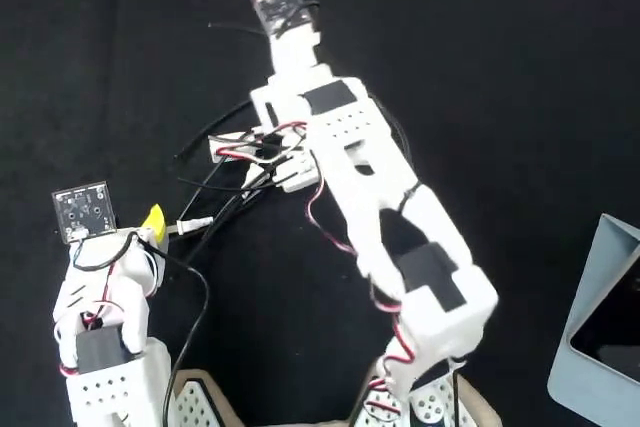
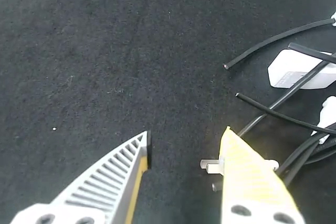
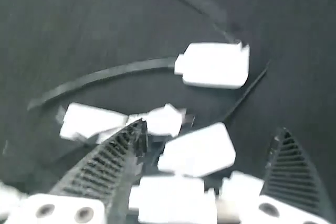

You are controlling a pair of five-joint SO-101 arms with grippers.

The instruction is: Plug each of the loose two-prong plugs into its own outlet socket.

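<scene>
On the black counter: black cables and a knot of white plugs and sockets are lying in the middle, between your two arms.
Left gripper: you are holding it partly open and low over the cloth, with nothing clasped in it.
Loose plug: it is lying flat on the counter. Its body is mostly hidden behind the yellow finger, and its two prongs are poking out into the gap.
Why the left sits so: you are likely lining up on this plug, but the finger is over the body rather than beside it, so closing now would probably miss it.
Right gripper: you are spreading it wide over the knot and gripping nothing. Several white pieces are sitting between the fingers.
Why the right sits so: the pieces are crowding and touching one another, so the wide spread is probably there to single one out. Plug or socket, I cannot tell.
Separate white block: it is resting beyond the knot, with a cable running from it.
</scene>
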